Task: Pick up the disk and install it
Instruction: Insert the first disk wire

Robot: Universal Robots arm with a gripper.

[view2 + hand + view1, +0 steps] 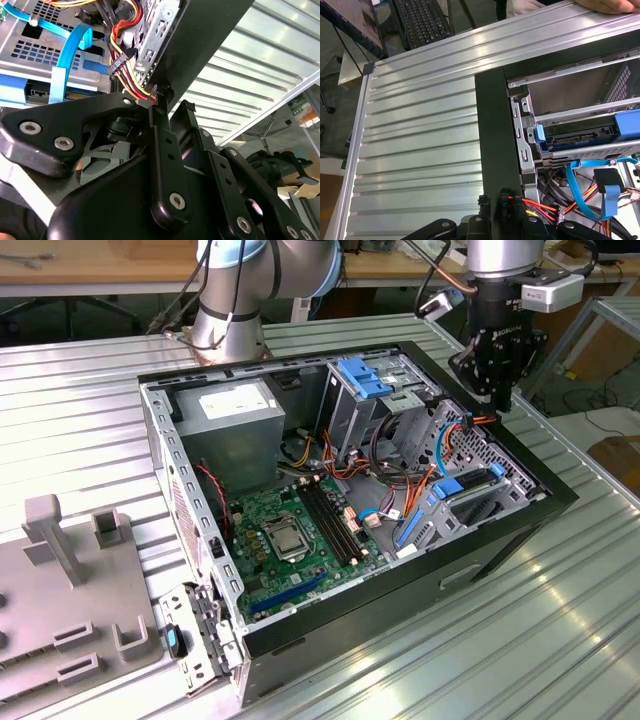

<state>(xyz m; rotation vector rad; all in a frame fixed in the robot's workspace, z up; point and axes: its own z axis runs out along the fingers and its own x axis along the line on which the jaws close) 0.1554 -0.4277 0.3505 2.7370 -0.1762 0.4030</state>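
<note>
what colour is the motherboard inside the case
Green; the motherboard shows best in the exterior view.

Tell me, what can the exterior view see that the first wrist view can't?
Exterior view: the green motherboard, the grey power supply and the arm's silver base. First wrist view: a dark keyboard, and the disk sitting in a metal bay. Both: the ribbed metal table, the black case rim with the end effector beside it, and blue cables.

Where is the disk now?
In the first wrist view, the disk sits in a metal bay beside the case's black wall, near a blue cable.
</note>
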